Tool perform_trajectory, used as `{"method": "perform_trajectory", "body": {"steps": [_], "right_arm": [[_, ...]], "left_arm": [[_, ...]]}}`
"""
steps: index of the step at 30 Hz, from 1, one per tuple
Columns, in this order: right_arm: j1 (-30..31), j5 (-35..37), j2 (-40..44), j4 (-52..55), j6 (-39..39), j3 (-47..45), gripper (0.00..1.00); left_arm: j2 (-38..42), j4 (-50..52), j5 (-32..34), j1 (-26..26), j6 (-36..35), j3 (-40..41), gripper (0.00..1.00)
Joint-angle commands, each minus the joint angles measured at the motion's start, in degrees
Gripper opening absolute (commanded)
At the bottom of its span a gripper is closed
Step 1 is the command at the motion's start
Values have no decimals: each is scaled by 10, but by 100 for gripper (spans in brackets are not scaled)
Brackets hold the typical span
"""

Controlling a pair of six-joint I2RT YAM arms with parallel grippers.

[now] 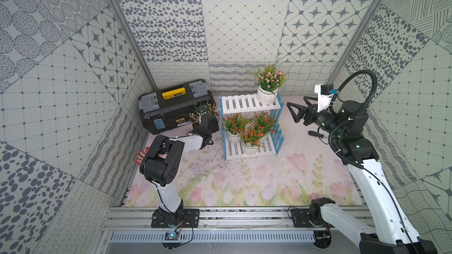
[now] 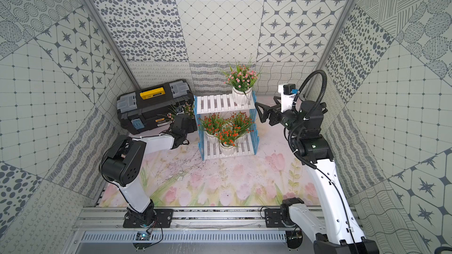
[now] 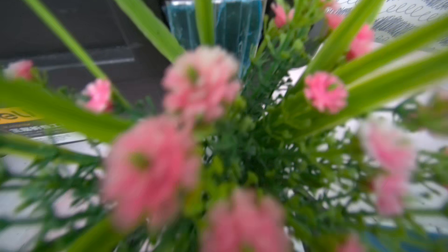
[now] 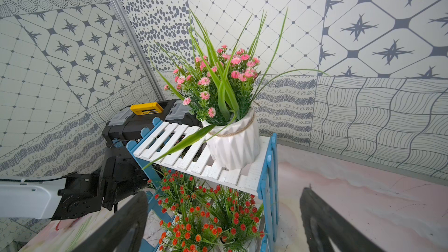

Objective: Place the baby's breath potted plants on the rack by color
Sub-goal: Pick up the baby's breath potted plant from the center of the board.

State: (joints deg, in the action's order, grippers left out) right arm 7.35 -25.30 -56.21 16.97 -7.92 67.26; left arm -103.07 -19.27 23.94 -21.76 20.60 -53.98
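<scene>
The floral-printed table [image 1: 244, 182] is taken up at its far side by the black toolbox [image 1: 175, 106] and the rack [image 1: 241, 105], set side by side. The rack is filled by colour. Its lower tier is occupied by three orange-red plants [image 1: 252, 130], crowded so that their foliage touches. The upper tier is judged to be kept for pink: one pink plant [image 1: 267, 81] is stood at the end nearer the right arm, and the other slats are bare.

A second pink plant [image 1: 195, 114] is seen low between toolbox and rack, its pot hidden. The left gripper [image 1: 201, 118] is reached in low at it, among the foliage. Only blurred blossoms and leaves are shown in the left wrist view, so its opening and hold cannot be told. The right gripper [image 1: 297, 101] is held beside the upper tier, spread wide and empty.
</scene>
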Motion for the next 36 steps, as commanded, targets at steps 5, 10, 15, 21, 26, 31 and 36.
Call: {"method": "perform_trajectory", "body": {"steps": [5, 10, 15, 21, 26, 31, 36], "right_arm": [[-2, -5, 2, -16, 11, -4, 98], [-2, -5, 3, -15, 12, -3, 98], [-2, -5, 2, -15, 13, -6, 98], [-2, -5, 2, -16, 12, -2, 98], [-2, -5, 1, -15, 12, 0, 98], [-2, -5, 0, -19, 11, 1, 98], [-2, -6, -1, -20, 10, 1, 98]], "left_arm": [[-34, 20, 4, 15, 17, -37, 91], [-46, 17, 0, 22, 26, -45, 87], [-58, 18, -4, 22, 23, -55, 79], [-58, -7, -14, 23, 25, -43, 70], [-39, -39, -36, 23, 26, -13, 66], [5, -73, -61, 24, 17, 38, 65], [53, -97, -93, 22, -14, 86, 64]]}}
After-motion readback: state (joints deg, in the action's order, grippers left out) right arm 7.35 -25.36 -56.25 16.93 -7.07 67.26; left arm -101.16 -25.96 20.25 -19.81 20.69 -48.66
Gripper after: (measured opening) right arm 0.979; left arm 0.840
